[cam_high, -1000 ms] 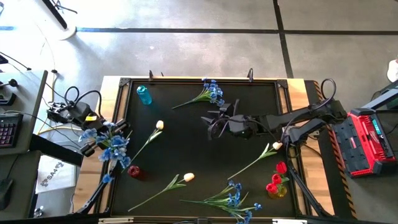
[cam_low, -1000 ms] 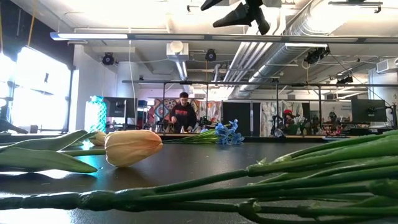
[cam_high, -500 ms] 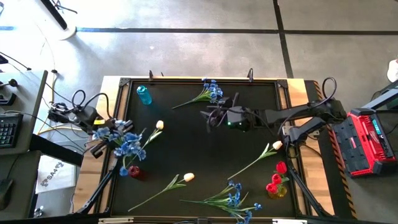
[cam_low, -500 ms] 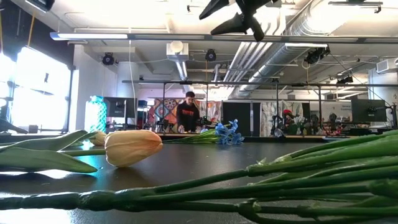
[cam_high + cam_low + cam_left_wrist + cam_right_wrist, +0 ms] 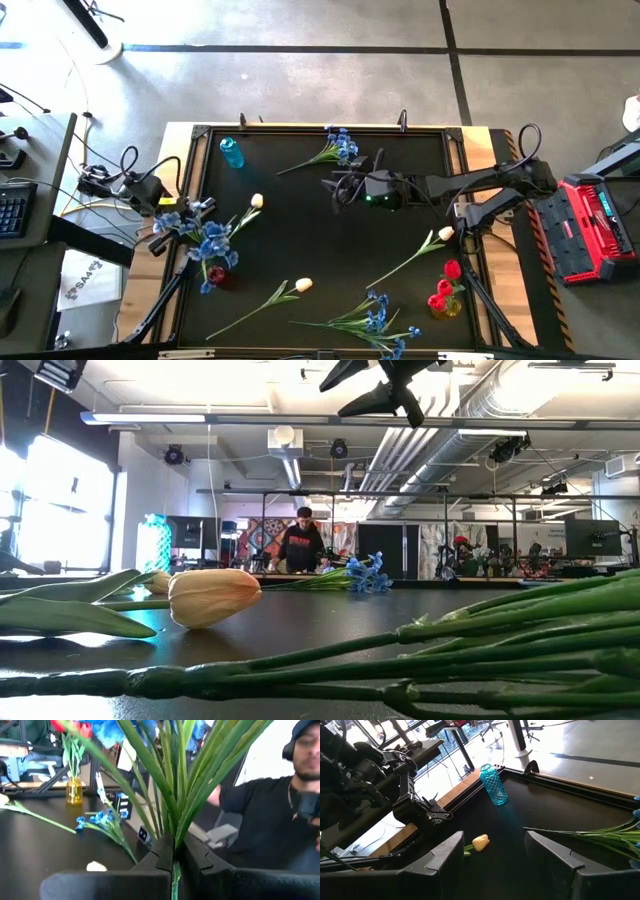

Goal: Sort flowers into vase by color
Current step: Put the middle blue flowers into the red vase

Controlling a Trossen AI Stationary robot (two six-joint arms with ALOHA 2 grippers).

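My left gripper (image 5: 168, 222) is at the table's left edge, shut on a blue spray (image 5: 210, 243) whose blossoms hover just far of the red vase (image 5: 215, 275). In the left wrist view the gripper (image 5: 174, 851) has the spray's green leaves fanning out beyond it. My right gripper (image 5: 345, 188) is open in the air over the table's middle, seen high up in the low view (image 5: 375, 385); in its wrist view (image 5: 492, 855) the fingers stand wide apart. Another blue spray (image 5: 335, 150) lies near the far edge. Cream tulips (image 5: 256, 201), (image 5: 303, 285), (image 5: 445, 234) lie flat. My left gripper pinches the blue spray between its two fingers at the stem (image 5: 174, 870), just below where the leaves branch out. The fingers come level from the table's left side. The spray is lifted clear, with leaves and blossoms reaching past the fingertips toward the table's right and near side.
A blue mesh vase (image 5: 231, 152) stands at the far left corner. A yellow vase with red tulips (image 5: 447, 295) stands at the near right. More blue sprays (image 5: 375, 320) lie along the near edge. A person (image 5: 280, 805) stands beyond the table.
My left gripper has carried the blue spray from beyond the table's left edge toward the right and a little nearer, bringing the blossoms close to the red vase. My right gripper shifted slightly toward the far edge, then stayed still.
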